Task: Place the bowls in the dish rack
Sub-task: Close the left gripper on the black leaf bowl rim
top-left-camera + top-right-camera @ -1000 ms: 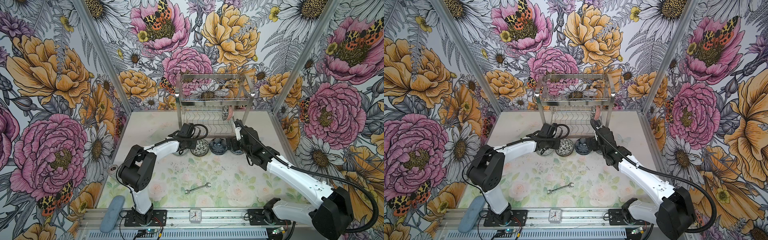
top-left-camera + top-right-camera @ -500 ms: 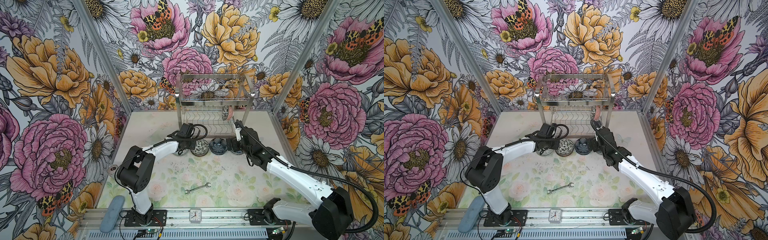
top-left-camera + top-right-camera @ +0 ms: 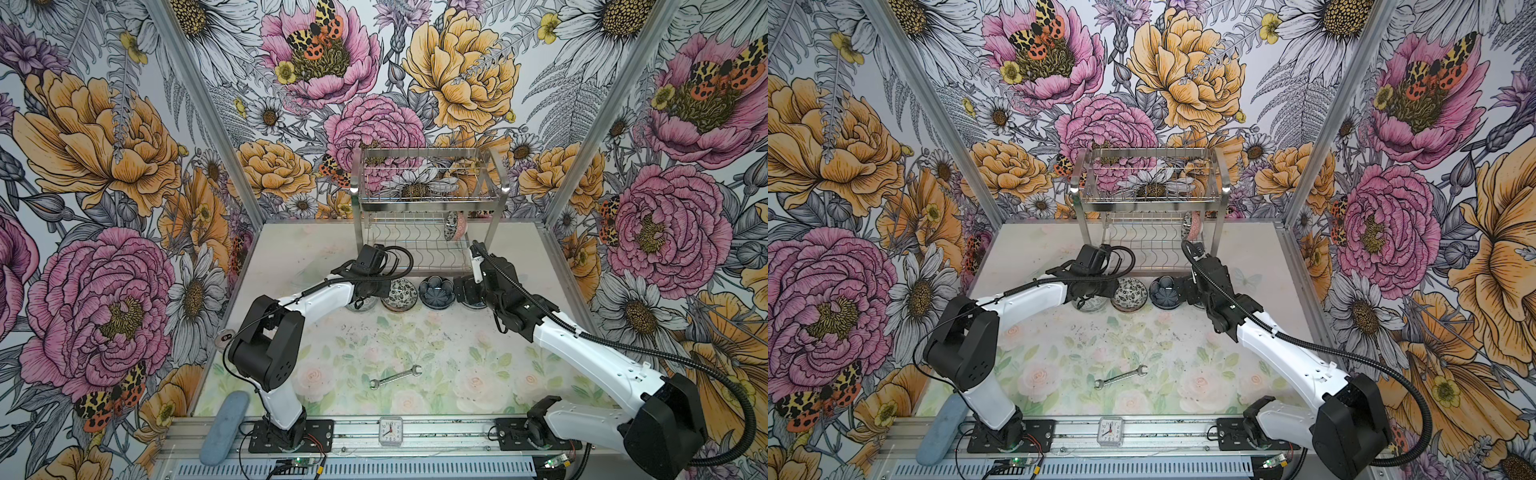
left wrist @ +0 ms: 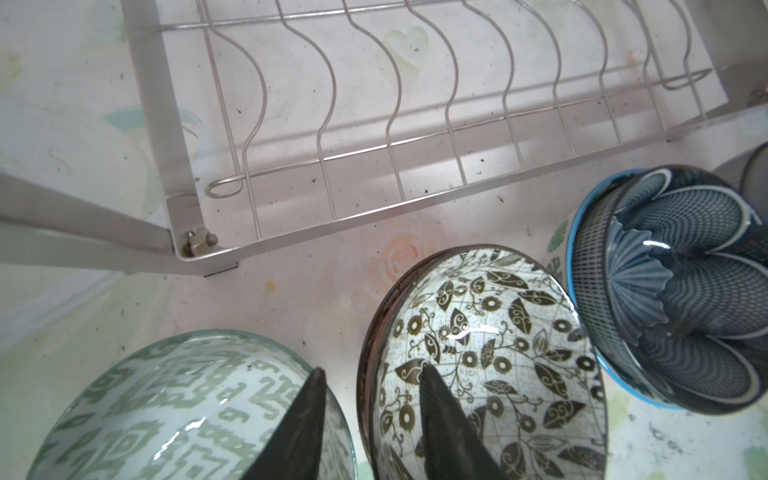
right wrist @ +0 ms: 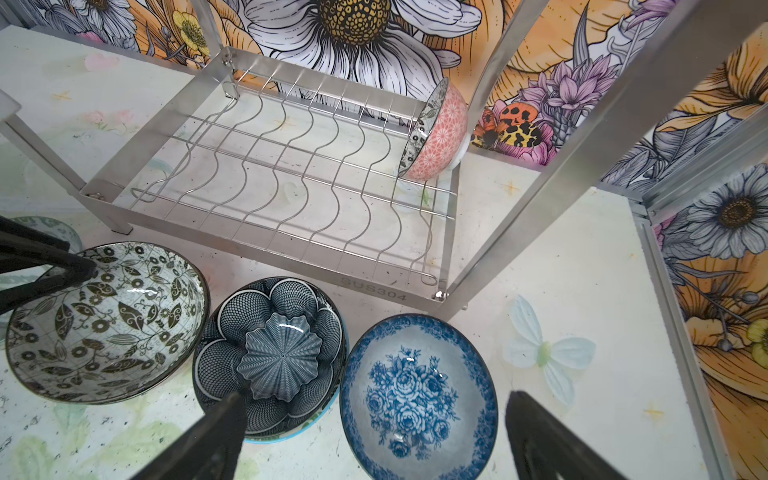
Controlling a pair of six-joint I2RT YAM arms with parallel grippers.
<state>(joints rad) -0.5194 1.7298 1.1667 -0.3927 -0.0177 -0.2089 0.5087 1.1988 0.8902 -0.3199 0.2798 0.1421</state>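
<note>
I see the rack [image 3: 430,200] at the back of the surface [image 3: 415,345]. One pink bowl [image 5: 440,133] stands on its edge in the lower shelf, in the slot at the right end.

Four more bowls sit upright on the surface in a row just in front of the rack, close to each other. From the left arm's side to the right arm's side they are the green bowl [image 4: 187,415], the black-white bowl [image 4: 498,332], the dark blue bowl [image 4: 685,291] and the blue-white bowl [image 5: 419,374]. In both top views the right arm hides most of the blue-white bowl.

The left end effector [image 4: 371,368] is low over the place where the green bowl and the black-white bowl meet. Its jaws are partly open. One finger [image 4: 303,415] is over the inside of the green bowl and the other is over the inside of the black-white bowl, with the two neighbouring rims between them. I cannot tell if a finger touches a bowl, and I see nothing gripped.

The right end effector [image 5: 374,395] hovers over the blue-white bowl with its jaws wide apart. One finger is over the edge of the dark blue bowl and the other is over bare surface. It holds nothing.

A wrench [image 3: 395,376] lies on the surface well apart from the bowls.
</note>
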